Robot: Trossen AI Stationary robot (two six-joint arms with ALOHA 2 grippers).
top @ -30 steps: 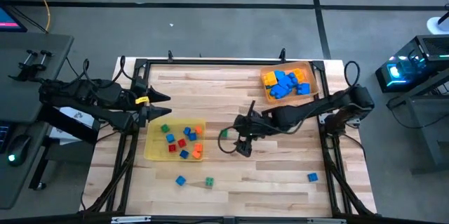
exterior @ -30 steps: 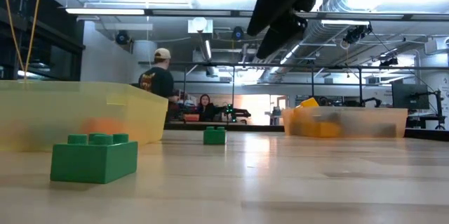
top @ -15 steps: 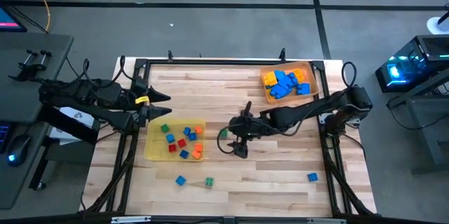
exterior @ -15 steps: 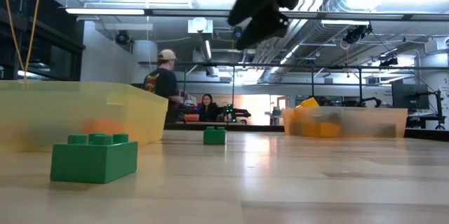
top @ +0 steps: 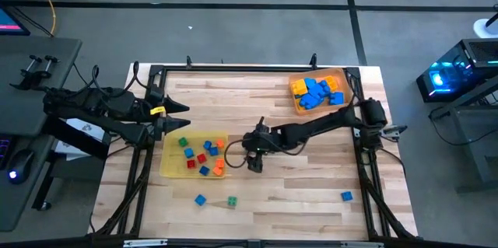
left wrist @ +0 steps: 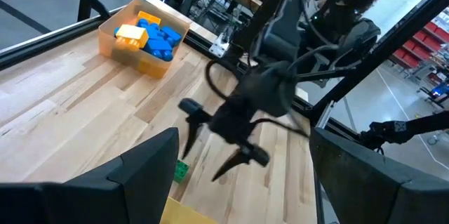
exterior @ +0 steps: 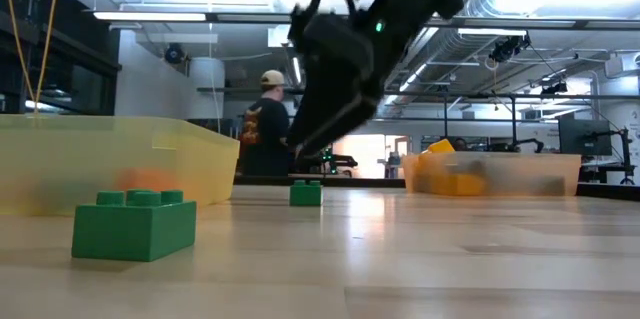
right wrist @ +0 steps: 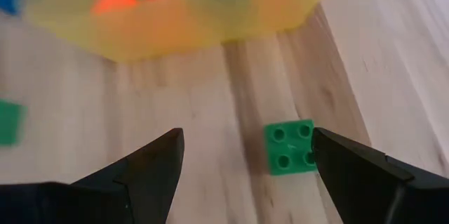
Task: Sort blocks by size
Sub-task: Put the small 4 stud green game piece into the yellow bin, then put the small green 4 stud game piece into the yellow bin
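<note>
My right gripper (top: 249, 153) is open and low over the table's middle, just right of the yellow tray (top: 168, 166). A small green block (right wrist: 290, 147) lies flat on the wood just below its fingers, close to one fingertip and untouched; it also shows in the low view (exterior: 306, 194) and the left wrist view (left wrist: 181, 171). The yellow tray holds several small red, blue, orange and green blocks (top: 201, 155). My left gripper (top: 180, 117) waits open at the table's left edge.
An orange tray (top: 345, 85) at the far right holds larger blue and orange blocks. Loose blocks lie near the front: a blue one (top: 200, 200), a green one (top: 232, 200) and a blue one (top: 346, 196) at the right. A person (exterior: 265, 129) stands beyond the table.
My right gripper has gone toward the table's left edge and down, staying open, until its fingers are just above the small green block beside the yellow tray. The block has stayed where it was.
</note>
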